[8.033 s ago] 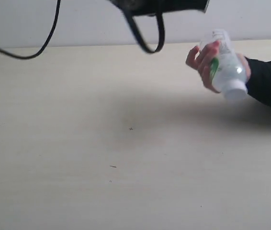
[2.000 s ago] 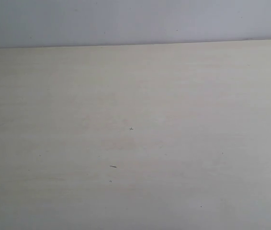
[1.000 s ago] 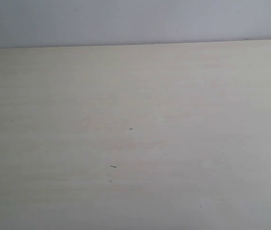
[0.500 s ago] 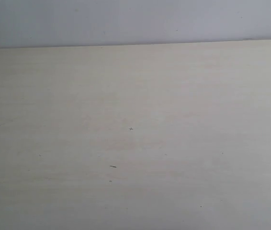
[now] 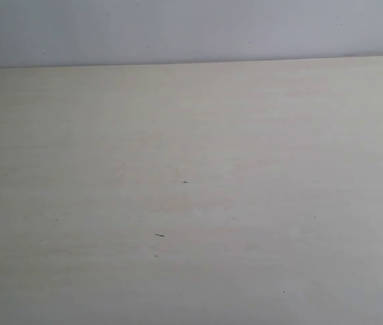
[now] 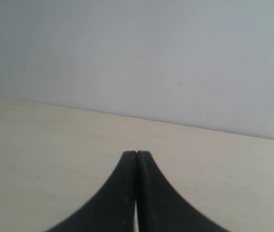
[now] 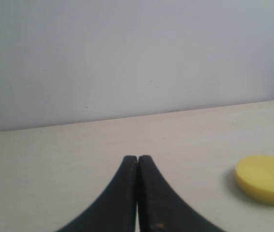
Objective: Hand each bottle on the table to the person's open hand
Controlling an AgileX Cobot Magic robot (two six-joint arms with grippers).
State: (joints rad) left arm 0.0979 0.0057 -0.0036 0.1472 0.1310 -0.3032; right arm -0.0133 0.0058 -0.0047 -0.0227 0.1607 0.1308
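**Inspection: both pincers clenched with nothing held, surface in view**

1. Left pincer [image 6: 136,153]: in the left wrist view the two black fingers [image 6: 122,188] are pressed together along their full visible length. No gap shows and nothing is between them. The tips hang above the surface [image 6: 40,140]; I cannot tell whether they touch it.

2. Right pincer [image 7: 137,157]: same condition. It is clenched tip to tip and grasps nothing.

3. Yellow disc [image 7: 265,180]: a flat, round item lying on the surface [image 7: 54,145], to one side of the right pincer's tips and apart from them.

4. Surface, exterior view [image 5: 259,135]: pale cream with faint grain. A short dark dash [image 5: 160,235] lies below the middle of the view. A small cross-shaped speck [image 5: 185,181] sits farther back, at about 1 o'clock from the dash. A fainter dot [image 5: 284,292] lies at about 6 o'clock from the dash.

5. Far edge: the surface ends in a straight line against a plain grey-white wall [image 5: 178,30]. The wall also closes off both wrist views.

6. Bottles and the person's open hand: their position cannot be told from these three views.
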